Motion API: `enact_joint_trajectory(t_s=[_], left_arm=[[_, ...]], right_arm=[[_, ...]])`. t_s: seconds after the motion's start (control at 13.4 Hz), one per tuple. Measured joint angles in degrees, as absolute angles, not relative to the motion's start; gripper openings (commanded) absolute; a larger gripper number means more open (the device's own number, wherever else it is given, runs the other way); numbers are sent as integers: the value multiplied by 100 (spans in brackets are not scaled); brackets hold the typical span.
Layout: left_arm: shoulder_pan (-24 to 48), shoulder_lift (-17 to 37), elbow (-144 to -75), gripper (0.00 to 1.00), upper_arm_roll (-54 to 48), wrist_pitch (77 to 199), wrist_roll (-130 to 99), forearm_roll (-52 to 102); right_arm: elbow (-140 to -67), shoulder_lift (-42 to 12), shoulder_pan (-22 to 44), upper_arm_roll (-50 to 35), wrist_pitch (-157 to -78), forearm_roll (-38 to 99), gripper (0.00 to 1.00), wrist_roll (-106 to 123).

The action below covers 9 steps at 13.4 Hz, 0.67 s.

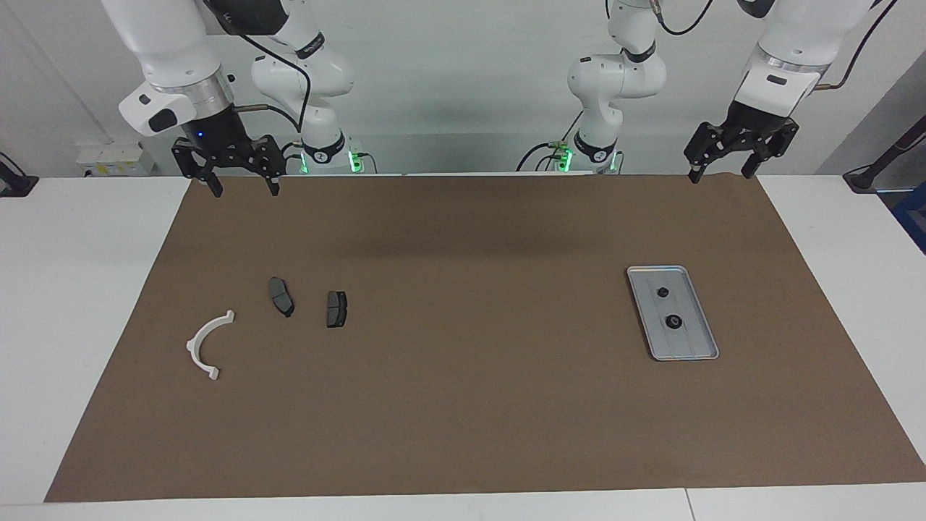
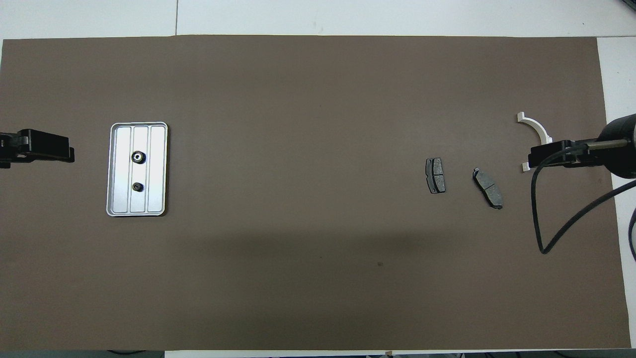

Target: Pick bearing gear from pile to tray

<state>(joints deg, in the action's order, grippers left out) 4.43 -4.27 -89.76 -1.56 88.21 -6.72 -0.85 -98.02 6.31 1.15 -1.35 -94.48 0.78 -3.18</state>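
The silver tray (image 1: 693,341) lies on the brown mat toward the left arm's end; it also shows in the overhead view (image 2: 157,200). Two small black gears (image 1: 662,292) (image 1: 673,322) lie in it. The pile toward the right arm's end holds a white arc bracket (image 1: 209,344) and two dark brake pads (image 1: 281,297) (image 1: 336,309). My left gripper (image 1: 721,176) is open and empty, raised high over the mat's tray end. My right gripper (image 1: 244,189) is open and empty, raised high over the opposite end. In the overhead view it covers part of the bracket (image 2: 535,128).
The brown mat (image 1: 463,405) covers most of the white table. A black cable (image 2: 556,219) hangs from the right arm. A wide stretch of mat lies between the brake pads (image 2: 436,175) (image 2: 488,187) and the tray.
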Motion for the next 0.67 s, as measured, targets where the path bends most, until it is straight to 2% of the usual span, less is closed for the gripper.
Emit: enact_joint_trajectory(t_s=[0.67], left_arm=[[490,-428,-8976,100,-128,8771,-644,-85]], right_arm=[[-9803,631,117,-135,-9448,78,100,-318]])
